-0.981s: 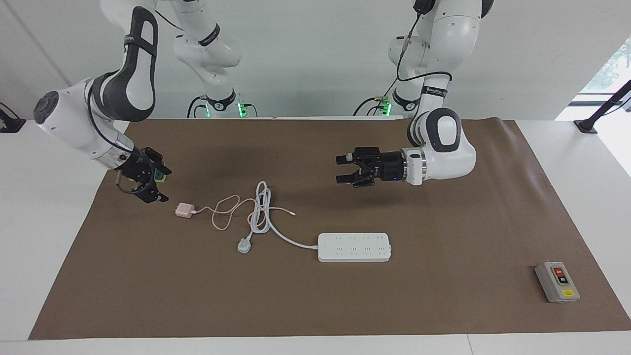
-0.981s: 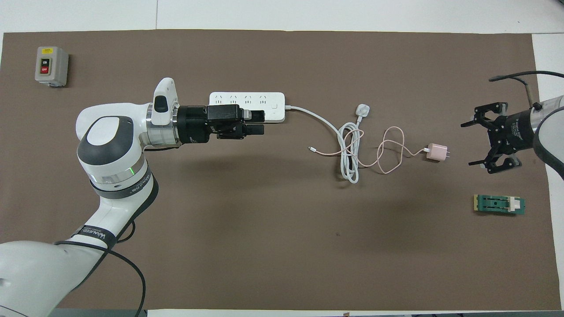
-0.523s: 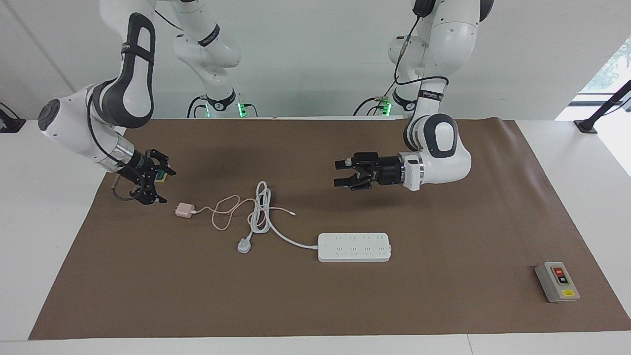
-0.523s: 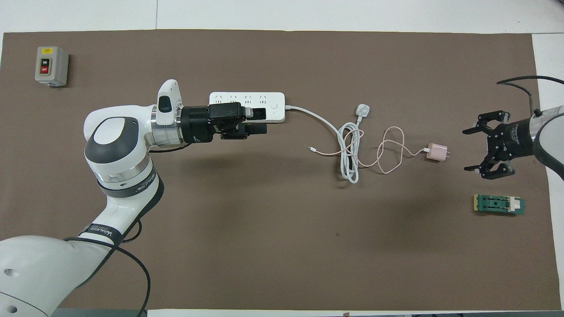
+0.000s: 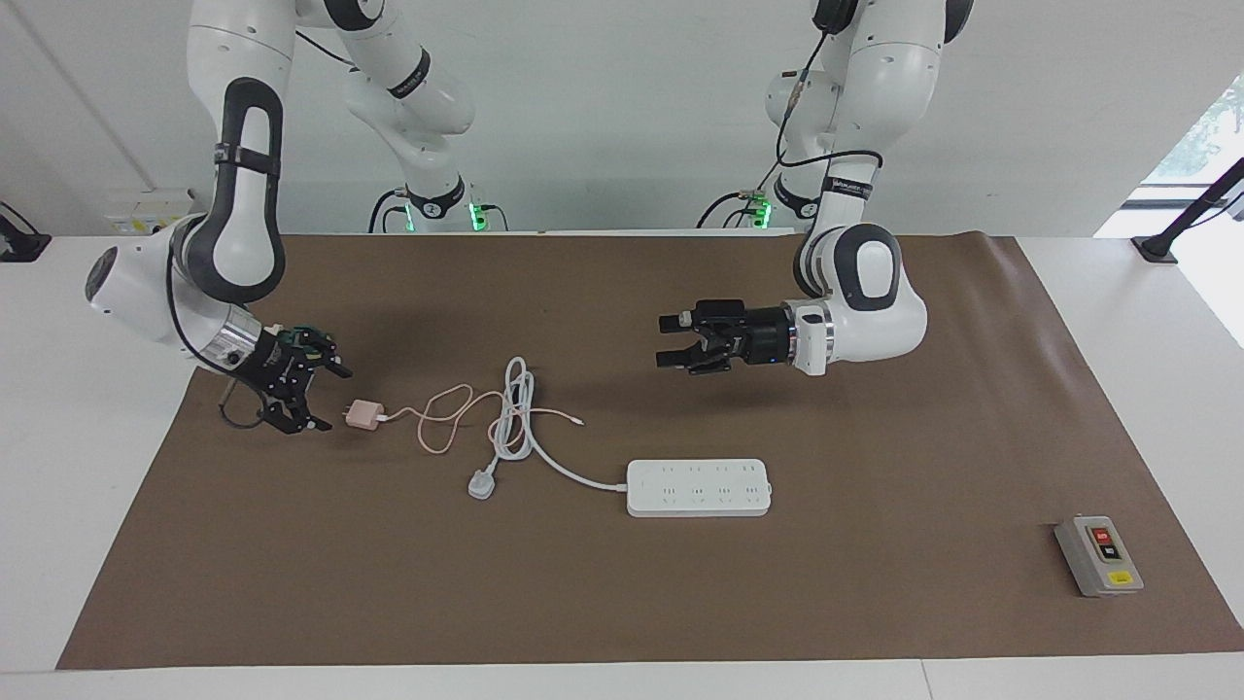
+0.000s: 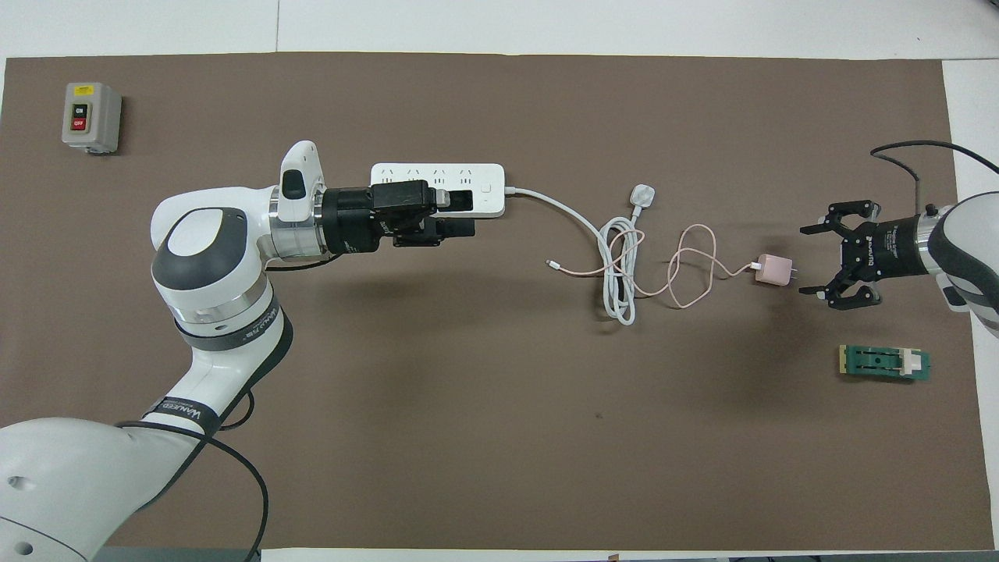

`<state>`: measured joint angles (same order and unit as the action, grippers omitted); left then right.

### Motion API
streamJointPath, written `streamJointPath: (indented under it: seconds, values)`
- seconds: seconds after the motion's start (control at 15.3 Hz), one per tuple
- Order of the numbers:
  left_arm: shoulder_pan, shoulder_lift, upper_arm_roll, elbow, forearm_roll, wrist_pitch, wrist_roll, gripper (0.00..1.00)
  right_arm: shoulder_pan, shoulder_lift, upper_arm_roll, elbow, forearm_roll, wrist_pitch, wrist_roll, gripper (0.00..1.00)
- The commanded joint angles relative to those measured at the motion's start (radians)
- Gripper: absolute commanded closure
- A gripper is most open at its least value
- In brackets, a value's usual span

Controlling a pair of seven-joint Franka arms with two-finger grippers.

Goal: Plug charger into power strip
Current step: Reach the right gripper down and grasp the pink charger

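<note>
I'm reaching: right pincer (image 5: 324,399) gapes beside the charger (image 5: 364,415), at its 3 o'clock; next, close on it; left pincer (image 5: 669,340) waits open.

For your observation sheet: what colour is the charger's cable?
Pale pink, like the charger itself; the cable shows best in the overhead view.

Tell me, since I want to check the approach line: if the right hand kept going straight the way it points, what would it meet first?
Probably the charger. The right hand, open and low over the mat, points at the charger's pronged end, with nothing between them. Its exact height is hard to judge, so it might pass just above.
</note>
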<state>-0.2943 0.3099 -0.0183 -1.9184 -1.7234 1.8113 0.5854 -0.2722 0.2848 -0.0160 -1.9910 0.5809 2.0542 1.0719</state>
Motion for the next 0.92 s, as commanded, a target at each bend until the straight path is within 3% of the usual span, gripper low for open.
streamJointPath:
  seconds: [0.0, 0.39, 0.85]
  values:
    - [-0.012, 0.011, 0.012, 0.002, -0.025, -0.013, 0.014, 0.00, -0.012, 0.013, 0.008, -0.003, 0.037, 0.007, -0.063, 0.00]
    - [-0.011, 0.011, 0.012, 0.002, -0.025, -0.010, 0.014, 0.00, -0.009, 0.014, 0.008, -0.075, 0.118, 0.084, -0.076, 0.00]
    - [-0.005, 0.009, 0.012, 0.001, -0.025, -0.017, 0.014, 0.00, -0.002, 0.013, 0.008, -0.092, 0.120, 0.095, -0.090, 0.00]
